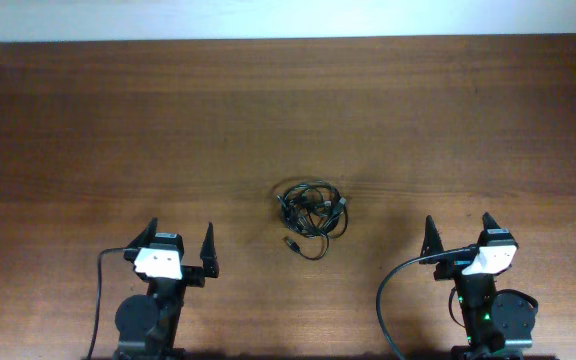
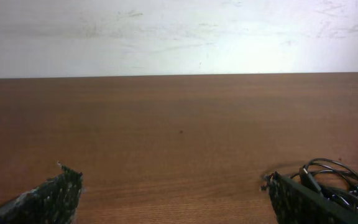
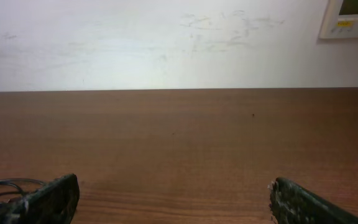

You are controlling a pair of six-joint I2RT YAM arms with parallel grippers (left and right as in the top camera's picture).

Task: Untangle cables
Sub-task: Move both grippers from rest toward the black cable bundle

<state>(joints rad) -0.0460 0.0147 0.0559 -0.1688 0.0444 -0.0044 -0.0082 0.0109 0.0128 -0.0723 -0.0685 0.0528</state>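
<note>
The cables [image 1: 311,212] lie in one tangled black bundle on the wooden table [image 1: 288,110], near the middle, with small plug ends sticking out. My left gripper [image 1: 180,238] is open and empty, at the front left, well left of the bundle. In the left wrist view the cables [image 2: 337,177] show at the right edge, behind the right finger; the jaws [image 2: 173,186] hold nothing. My right gripper [image 1: 460,230] is open and empty, at the front right. In the right wrist view a cable loop [image 3: 5,186] shows at the far left, beside the open jaws [image 3: 173,193].
A white wall [image 2: 179,37] runs along the table's far edge. A wall panel [image 3: 353,15] sits at the upper right of the right wrist view. Thick black arm wires [image 1: 393,295] hang by each arm base.
</note>
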